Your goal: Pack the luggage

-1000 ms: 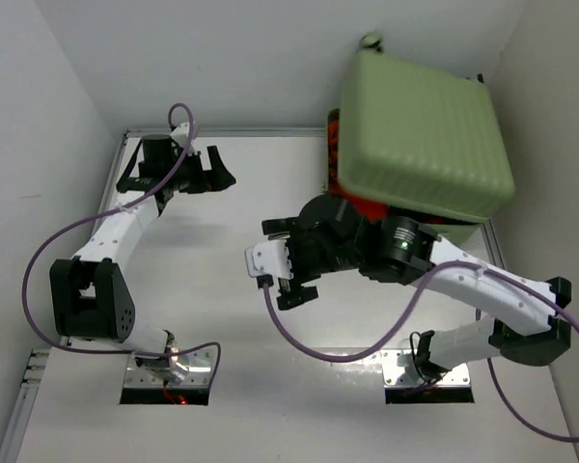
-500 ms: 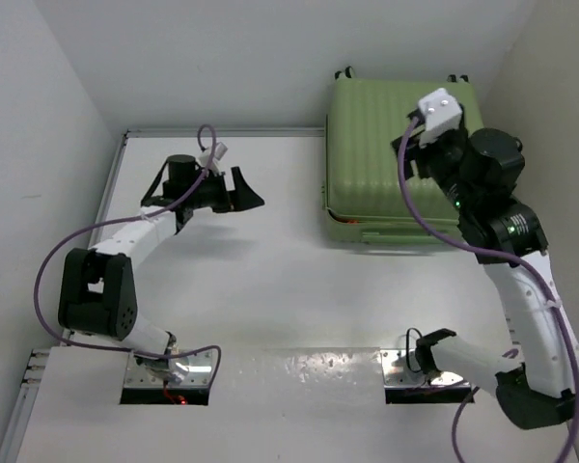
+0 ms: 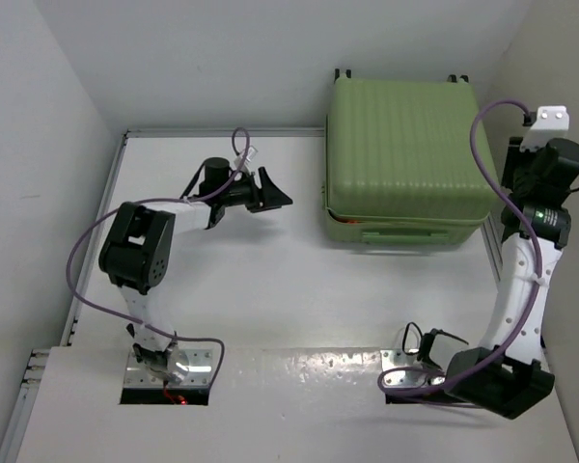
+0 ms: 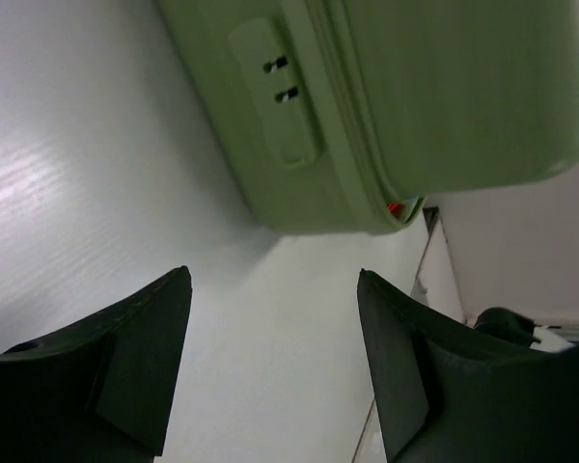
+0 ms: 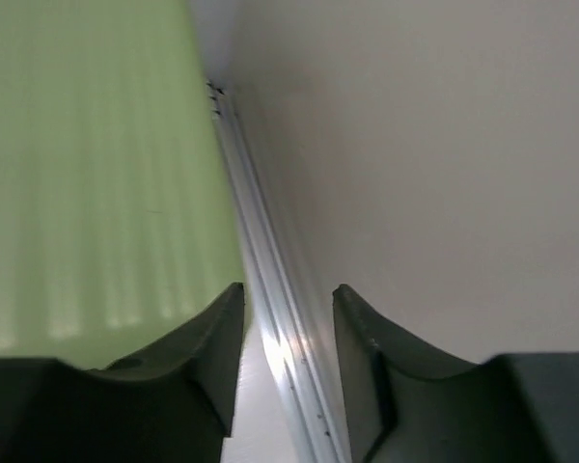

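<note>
Large light-green ribbed hard-shell suitcase [image 3: 405,154] lies closed, far right on white bench [image 3: 270,289]. Left hand [image 4: 275,280] released, empty, facing its side. Right hand [image 5: 288,299] closing, empty, beside its right edge.

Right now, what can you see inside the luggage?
The luggage lies with its lid down. Only a sliver of something red shows at the seam near one corner. Whatever else it holds is covered by the lid.
</note>
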{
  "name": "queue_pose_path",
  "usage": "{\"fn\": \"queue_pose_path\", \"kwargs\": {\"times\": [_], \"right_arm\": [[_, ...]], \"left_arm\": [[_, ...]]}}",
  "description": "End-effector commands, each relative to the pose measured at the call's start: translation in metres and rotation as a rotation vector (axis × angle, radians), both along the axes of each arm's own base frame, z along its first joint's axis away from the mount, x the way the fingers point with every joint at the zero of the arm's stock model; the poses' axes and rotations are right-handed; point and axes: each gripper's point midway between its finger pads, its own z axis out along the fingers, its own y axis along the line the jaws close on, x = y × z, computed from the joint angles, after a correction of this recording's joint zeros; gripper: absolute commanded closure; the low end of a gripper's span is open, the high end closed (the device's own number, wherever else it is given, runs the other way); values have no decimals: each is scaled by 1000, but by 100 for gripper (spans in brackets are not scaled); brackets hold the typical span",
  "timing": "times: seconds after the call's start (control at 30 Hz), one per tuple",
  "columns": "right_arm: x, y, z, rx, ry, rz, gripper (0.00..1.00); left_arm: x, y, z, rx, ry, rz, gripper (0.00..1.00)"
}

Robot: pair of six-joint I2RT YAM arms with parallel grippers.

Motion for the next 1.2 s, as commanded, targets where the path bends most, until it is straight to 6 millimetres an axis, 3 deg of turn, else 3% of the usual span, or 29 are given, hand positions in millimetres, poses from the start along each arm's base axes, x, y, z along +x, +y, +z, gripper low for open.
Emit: {"fn": "queue_pose_path", "kwargs": {"times": [0.0,0.07,0.13,0.17,0.2,0.23,0.27,0.3,0.33,0.37,0.47,0.53,0.67,0.73,0.8,0.83,0.9,1.0,1.1,1.17], "right_arm": [[-4,-23,-16,-11,7,-41,62],[-15,-34,-30,30,43,-59,65],[-25,-34,-50,111,54,-27,65],[-28,-23,-56,140,65,20,65],[-32,-17,-75,188,104,38,64],[-39,-14,-76,192,106,37,63],[-45,-9,-88,221,140,39,60],[-49,-8,-95,231,154,29,58],[-54,-6,-93,226,142,20,56],[-61,-4,-104,249,172,11,55],[-75,0,-115,290,198,-11,55],[-81,7,-120,343,222,-9,54],[-94,12,-124,435,227,7,53],[-101,10,-130,503,240,-18,53],[-99,16,-123,566,226,18,53],[-102,14,-120,587,216,8,53],[-103,17,-112,645,189,34,53],[-102,26,-96,679,150,95,53],[-102,34,-89,715,142,136,53],[-102,34,-84,722,140,146,53]], "left_arm": [[18,-21,58,-130,-165,-43,29],[17,-26,62,-124,-195,-59,29],[-3,-35,75,-70,-312,-129,29],[-14,-36,64,-2,-293,-150,30],[-28,-48,63,88,-459,-234,30],[-43,-51,84,118,-586,-294,30],[-65,-51,64,182,-538,-394,30],[-78,-63,64,224,-657,-496,33],[-77,-65,69,262,-686,-486,35],[-86,-64,68,277,-704,-500,37],[-102,-78,58,387,-803,-577,38],[-112,-99,70,439,-927,-623,38],[-138,-143,63,469,-1110,-786,41],[-142,-156,44,507,-1183,-855,41],[-145,-175,39,539,-1285,-906,42],[-144,-183,22,547,-1271,-939,44],[-138,-200,24,537,-1317,-940,44],[-130,-223,10,517,-1351,-941,45],[-117,-237,-6,527,-1361,-926,45],[-112,-247,-6,537,-1387,-902,45]]}}
